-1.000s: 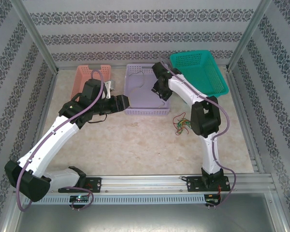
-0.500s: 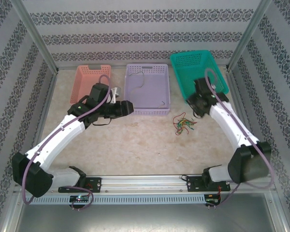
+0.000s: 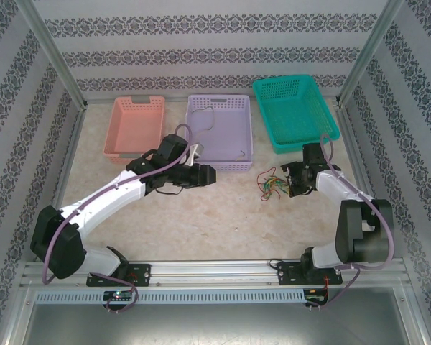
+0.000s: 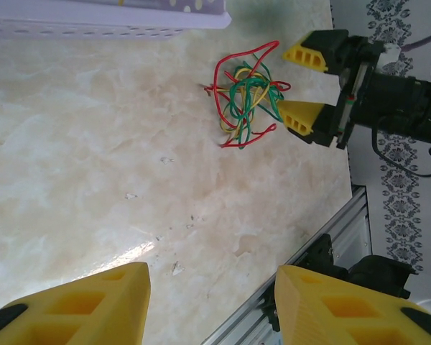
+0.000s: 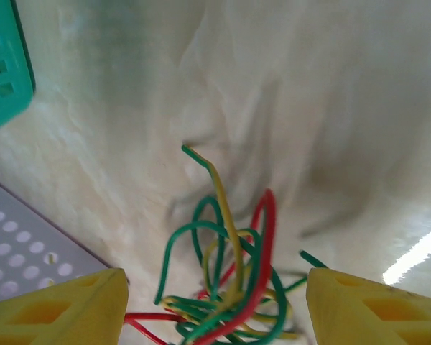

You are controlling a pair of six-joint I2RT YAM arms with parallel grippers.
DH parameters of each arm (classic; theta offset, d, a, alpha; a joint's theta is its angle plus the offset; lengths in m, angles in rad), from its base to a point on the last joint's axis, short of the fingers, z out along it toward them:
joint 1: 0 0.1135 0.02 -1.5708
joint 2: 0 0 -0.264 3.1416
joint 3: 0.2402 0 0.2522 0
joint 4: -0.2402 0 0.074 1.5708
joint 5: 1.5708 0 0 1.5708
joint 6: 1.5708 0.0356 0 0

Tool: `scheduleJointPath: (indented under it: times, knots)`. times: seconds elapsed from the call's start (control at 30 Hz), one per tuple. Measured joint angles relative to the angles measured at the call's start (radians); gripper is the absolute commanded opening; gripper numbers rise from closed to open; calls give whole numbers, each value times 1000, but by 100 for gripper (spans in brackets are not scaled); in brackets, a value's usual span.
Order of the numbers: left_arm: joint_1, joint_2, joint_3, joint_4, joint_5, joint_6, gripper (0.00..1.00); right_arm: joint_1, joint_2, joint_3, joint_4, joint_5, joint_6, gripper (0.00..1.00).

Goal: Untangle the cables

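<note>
Our right gripper point(image 4: 302, 86) gapes wide just beside the cables point(image 4: 246, 100), seemingly gripping nothing. Our left gripper point(image 4: 212, 284) hangs open, empty.

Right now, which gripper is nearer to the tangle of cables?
Right. The right gripper is open at the edge of the cables; the left gripper is farther off, by the purple basket.
</note>
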Motion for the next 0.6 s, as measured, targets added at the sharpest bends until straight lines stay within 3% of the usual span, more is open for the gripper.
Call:
scheduleJointPath:
  times: [0.13,0.27,0.43,0.6]
  knots:
    - [-13,9,2,12,0,-1,49,11,44,-8,69,-34,80,43]
    - [-22,18,3,17,-4,-3,49,45,82,-18,102,-47,133,3]
    - [-34,34,27,23,7,-2,58,55,-4,-50,88,-29,125,0]
    - [-50,126,143,36,65,21,63,81,-121,-1,22,-4,-51,0]
